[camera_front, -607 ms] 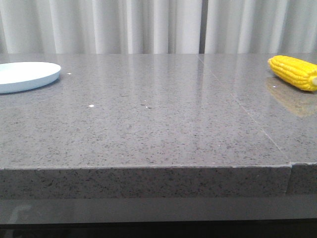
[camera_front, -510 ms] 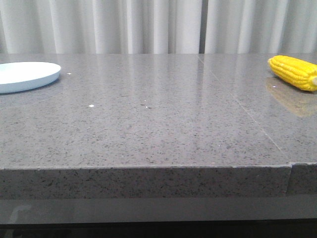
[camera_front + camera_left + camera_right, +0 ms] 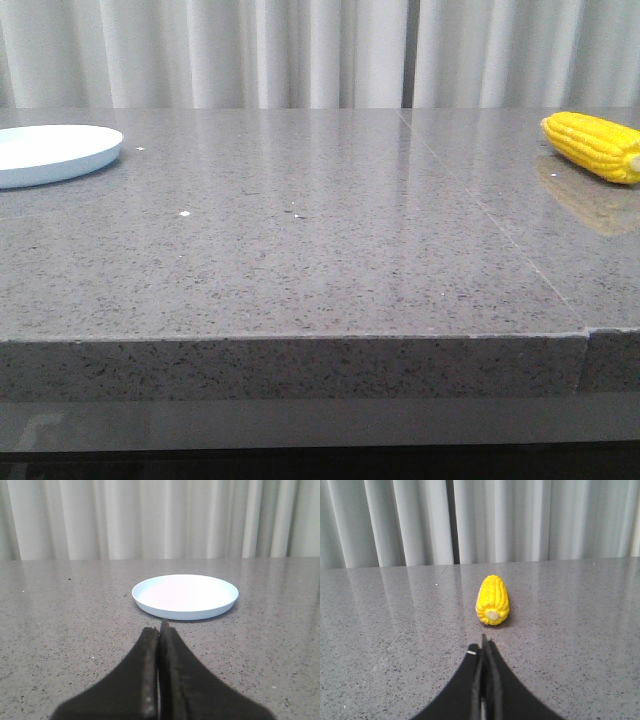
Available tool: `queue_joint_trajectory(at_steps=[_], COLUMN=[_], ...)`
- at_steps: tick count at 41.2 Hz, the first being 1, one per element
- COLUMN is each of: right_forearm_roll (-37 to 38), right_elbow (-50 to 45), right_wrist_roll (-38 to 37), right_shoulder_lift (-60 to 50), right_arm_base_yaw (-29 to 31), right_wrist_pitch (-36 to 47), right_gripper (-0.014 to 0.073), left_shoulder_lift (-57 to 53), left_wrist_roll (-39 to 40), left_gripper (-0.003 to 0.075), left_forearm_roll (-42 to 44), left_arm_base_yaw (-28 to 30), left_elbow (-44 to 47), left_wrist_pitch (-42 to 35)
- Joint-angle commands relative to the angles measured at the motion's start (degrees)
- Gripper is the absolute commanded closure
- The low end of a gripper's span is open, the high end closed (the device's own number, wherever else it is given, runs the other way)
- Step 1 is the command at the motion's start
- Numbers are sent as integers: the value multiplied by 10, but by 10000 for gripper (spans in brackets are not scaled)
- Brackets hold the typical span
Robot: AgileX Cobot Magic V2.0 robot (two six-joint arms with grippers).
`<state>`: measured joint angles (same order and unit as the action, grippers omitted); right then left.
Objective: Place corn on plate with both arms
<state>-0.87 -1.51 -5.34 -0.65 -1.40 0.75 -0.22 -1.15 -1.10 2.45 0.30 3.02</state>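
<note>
The yellow corn (image 3: 596, 146) lies on the grey table at the far right, its pale stub end toward the right edge. In the right wrist view the corn (image 3: 492, 599) lies ahead of my right gripper (image 3: 482, 647), stub end facing it, a short gap between them. The right gripper is shut and empty. The pale blue-white plate (image 3: 52, 153) sits at the far left, empty. In the left wrist view the plate (image 3: 185, 595) lies just ahead of my left gripper (image 3: 159, 628), which is shut and empty. Neither gripper shows in the front view.
The grey speckled stone table (image 3: 320, 250) runs the width of the view, with a seam (image 3: 500, 235) right of centre and a front edge (image 3: 300, 340). White curtains (image 3: 300, 50) hang behind it. A few small white specks (image 3: 184, 213) lie on the surface.
</note>
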Motion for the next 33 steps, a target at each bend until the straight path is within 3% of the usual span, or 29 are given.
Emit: queue_joint_trajectory(at_steps=[1,13,20,33], right_forearm_roll=[-1,-1,-1,-1], right_elbow=[10,31,123,320], right_wrist_roll=[3,3,4,5], right_shoulder_lift=[-7,-7,-5,114], right_arm_base_yaw=[-1,-1,-1,-1], right_wrist_pitch=[58,77,-24,-202], right_gripper=[661,661,661,661], left_shoulder_lift=[-11,-11,-9,90], left_wrist_roll=[5,5,5,5], left_gripper=[740,740,741,740], left_forearm_roll=[-3,-3,-6,-6], left_arm_base_yaw=[-2,-2,-2,-2], left_elbow=[1,-18,-105,-316], left_wrist_pitch=[-47,-87,-55,104])
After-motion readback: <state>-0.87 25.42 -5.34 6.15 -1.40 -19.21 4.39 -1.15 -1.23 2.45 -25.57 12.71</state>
